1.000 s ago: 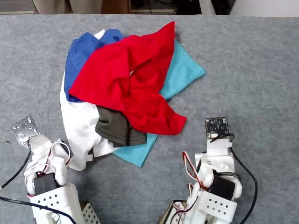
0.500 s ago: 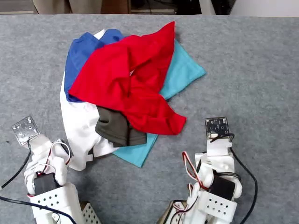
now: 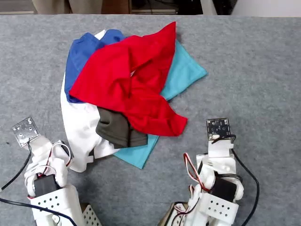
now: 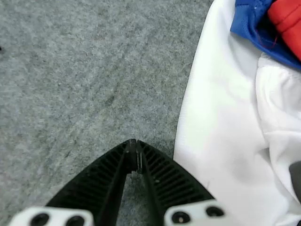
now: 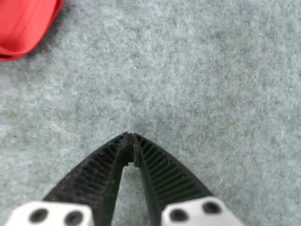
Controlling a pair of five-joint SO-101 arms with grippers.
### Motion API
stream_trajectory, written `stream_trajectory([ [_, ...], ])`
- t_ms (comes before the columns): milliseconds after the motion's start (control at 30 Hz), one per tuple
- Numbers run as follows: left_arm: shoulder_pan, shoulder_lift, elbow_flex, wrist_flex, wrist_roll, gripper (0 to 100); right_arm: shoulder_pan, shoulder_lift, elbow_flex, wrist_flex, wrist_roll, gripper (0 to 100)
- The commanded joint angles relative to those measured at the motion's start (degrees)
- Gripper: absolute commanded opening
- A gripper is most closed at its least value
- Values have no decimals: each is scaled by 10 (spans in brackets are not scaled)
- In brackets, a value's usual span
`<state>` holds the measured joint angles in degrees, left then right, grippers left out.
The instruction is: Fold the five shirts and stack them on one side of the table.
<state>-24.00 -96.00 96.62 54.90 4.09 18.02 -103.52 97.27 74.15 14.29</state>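
Left hand [image 4: 136,157], closed and empty, sits by the near left corner of the worktop [image 3: 254,70], just beside the white shirt [image 3: 77,117]. The shirts lie tangled in one heap left of centre: blue shirt [image 3: 80,54], dark shirt [image 3: 115,129], red shirt [image 3: 127,80] uppermost, teal shirt [image 3: 186,70]. Right hand [image 5: 130,150], closed and empty, sits near the near edge. Risk: a pinch into the overlap probably lifts several layers and drags the heap. The worktop alone carries the shirts.

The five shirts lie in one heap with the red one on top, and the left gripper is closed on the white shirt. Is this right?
The left gripper is closed on nothing: the left wrist view shows it over bare table, beside the white shirt. The red shirt does top the heap.
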Motion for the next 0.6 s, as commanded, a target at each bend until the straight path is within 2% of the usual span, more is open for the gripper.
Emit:
stream_trajectory([
  [0,13,-4,7,-5,3,20,-3,-35,-4,3,4,5],
  [200,47,-4,7,-10,3,20,-3,-35,-4,3,4,5],
  [400,139,-5,1,-14,5,19,-3,-35,-4,3,4,5],
  [567,107,-5,-48,-133,2,21,-3,-36,-4,4,4,5],
])
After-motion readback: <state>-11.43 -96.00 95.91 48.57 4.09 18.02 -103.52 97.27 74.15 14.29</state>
